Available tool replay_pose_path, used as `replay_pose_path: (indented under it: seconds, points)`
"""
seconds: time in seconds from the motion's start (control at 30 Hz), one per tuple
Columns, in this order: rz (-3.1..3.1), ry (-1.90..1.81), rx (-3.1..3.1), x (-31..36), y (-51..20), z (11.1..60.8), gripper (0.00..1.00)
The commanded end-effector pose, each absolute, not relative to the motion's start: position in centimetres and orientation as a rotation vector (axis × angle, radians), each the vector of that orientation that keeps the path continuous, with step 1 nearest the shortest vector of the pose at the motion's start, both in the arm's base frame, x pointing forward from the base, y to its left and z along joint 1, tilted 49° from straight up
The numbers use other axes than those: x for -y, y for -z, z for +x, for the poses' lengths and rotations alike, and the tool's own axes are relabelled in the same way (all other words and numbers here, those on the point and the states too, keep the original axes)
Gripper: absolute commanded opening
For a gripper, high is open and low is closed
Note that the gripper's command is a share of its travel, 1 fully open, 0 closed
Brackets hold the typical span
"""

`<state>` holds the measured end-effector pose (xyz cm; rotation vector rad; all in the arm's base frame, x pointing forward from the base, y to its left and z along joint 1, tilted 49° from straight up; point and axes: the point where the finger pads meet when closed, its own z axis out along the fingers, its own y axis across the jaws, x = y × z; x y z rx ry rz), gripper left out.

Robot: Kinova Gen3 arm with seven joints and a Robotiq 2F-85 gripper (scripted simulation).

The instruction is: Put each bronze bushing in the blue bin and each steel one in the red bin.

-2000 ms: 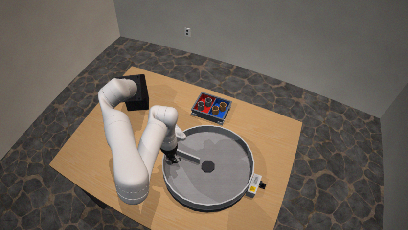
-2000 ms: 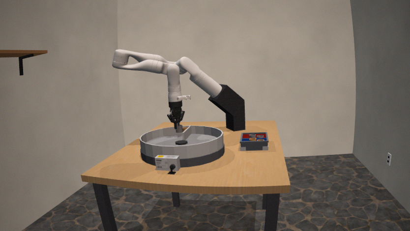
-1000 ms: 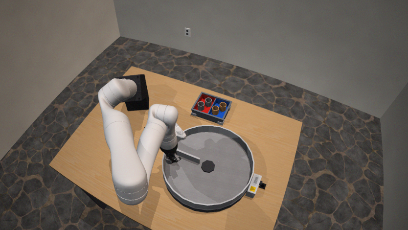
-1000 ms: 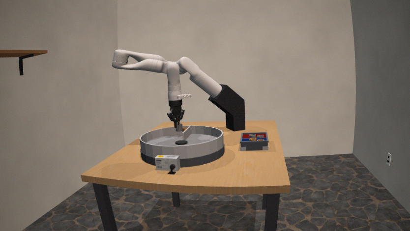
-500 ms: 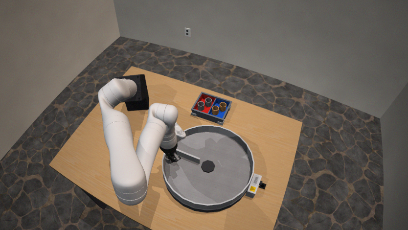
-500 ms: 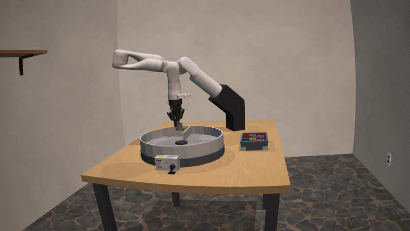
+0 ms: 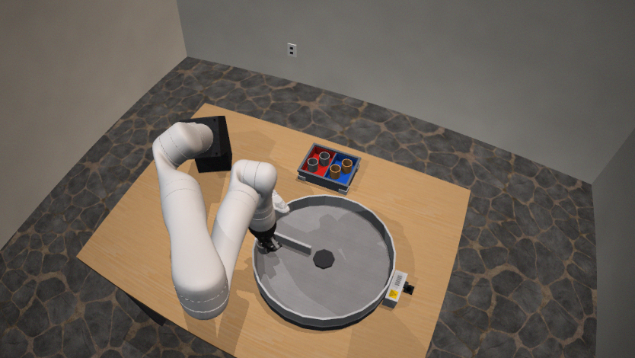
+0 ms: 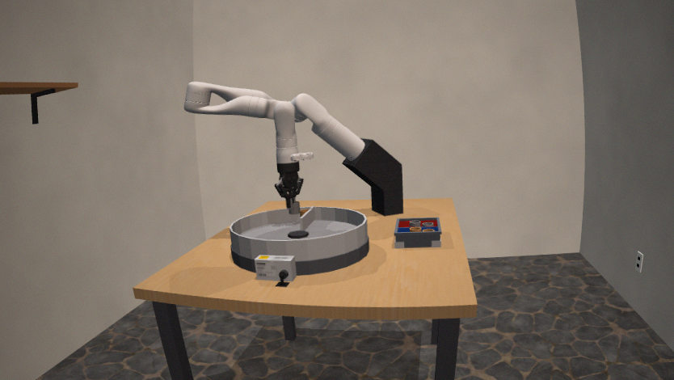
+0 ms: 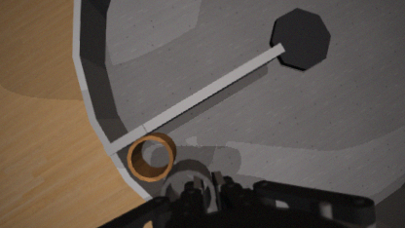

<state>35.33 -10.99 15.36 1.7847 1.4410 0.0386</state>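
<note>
My gripper [image 9: 207, 185] is shut on the wall of a grey steel bushing [image 9: 191, 181] at the left side of the grey turntable [image 7: 324, 257]. In the side view the gripper [image 8: 292, 196] holds the bushing [image 8: 294, 207] at about rim height. A bronze bushing [image 9: 151, 157] stands upright on the disc just beside it, against the rim and the grey radial bar [image 9: 204, 93]. The red bin [image 7: 317, 162] holds two steel bushings and the blue bin [image 7: 341, 168] holds two bronze ones.
The twin bin stands behind the turntable on the wooden table. A black hub [image 7: 323, 258] marks the disc's centre. A white control box [image 7: 395, 289] sits at the turntable's front right. The black arm base [image 7: 213, 144] stands at the back left.
</note>
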Motion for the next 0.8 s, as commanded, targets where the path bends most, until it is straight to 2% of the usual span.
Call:
replay_pose_path:
  seconds: [0.0,0.77]
  points:
    - [1.777,-0.032,-1.444,11.19,-15.48,34.75,0.0]
    - [1.779,-0.033,-1.443,10.85,-15.82,34.61,0.0]
